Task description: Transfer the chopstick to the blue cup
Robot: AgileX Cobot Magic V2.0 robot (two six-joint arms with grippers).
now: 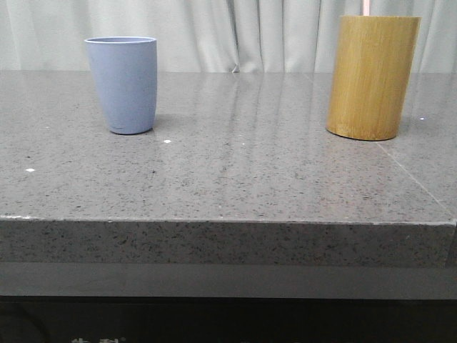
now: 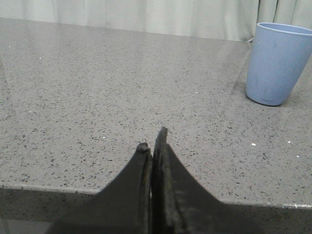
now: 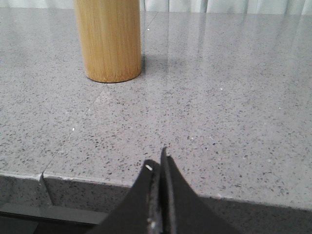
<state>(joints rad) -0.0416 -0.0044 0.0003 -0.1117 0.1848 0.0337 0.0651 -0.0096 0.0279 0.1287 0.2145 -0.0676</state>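
Observation:
The blue cup (image 1: pixel 123 83) stands upright at the back left of the grey stone table (image 1: pixel 228 171); the left wrist view also catches the cup (image 2: pixel 277 62). A pale pink chopstick (image 1: pixel 365 7) pokes up out of the yellow-brown bamboo cylinder (image 1: pixel 371 76) at the back right, only its tip seen. My left gripper (image 2: pixel 152 141) is shut with nothing in it, low at the table's front edge, well short of the cup. My right gripper (image 3: pixel 158 158) is likewise shut and empty at the front edge, well short of the bamboo cylinder (image 3: pixel 108 39).
Pale curtains (image 1: pixel 228 32) hang behind the table. A thin seam (image 1: pixel 418 182) runs across the tabletop at the right. The table's front edge (image 1: pixel 228 223) drops off just in front of both grippers.

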